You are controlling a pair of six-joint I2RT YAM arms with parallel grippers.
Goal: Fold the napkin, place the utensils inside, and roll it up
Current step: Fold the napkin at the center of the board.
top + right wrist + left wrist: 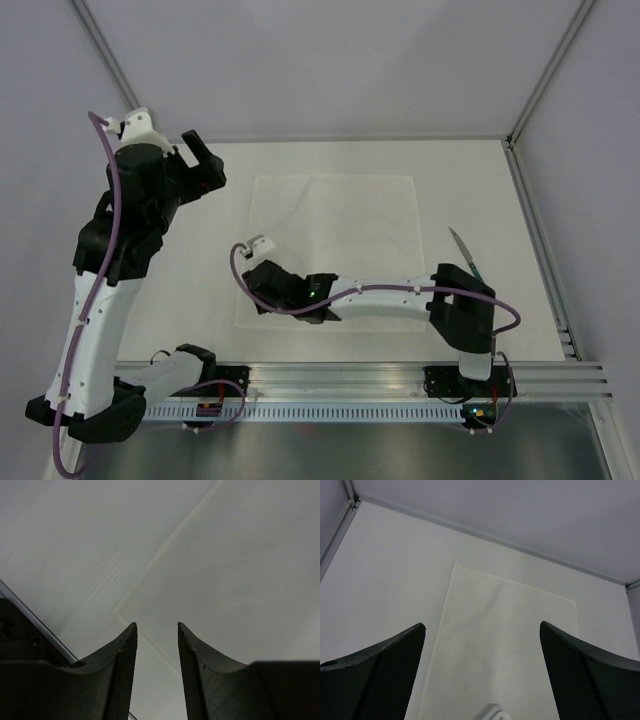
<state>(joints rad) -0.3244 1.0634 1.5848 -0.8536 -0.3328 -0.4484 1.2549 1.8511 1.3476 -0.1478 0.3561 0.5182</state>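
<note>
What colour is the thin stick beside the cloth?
The stick is dark teal-green, clearest in the top external view.

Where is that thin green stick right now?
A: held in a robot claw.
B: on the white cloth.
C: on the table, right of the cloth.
C: the green stick lies on the bare table, beyond the right edge of the cloth and not touching it.
</note>
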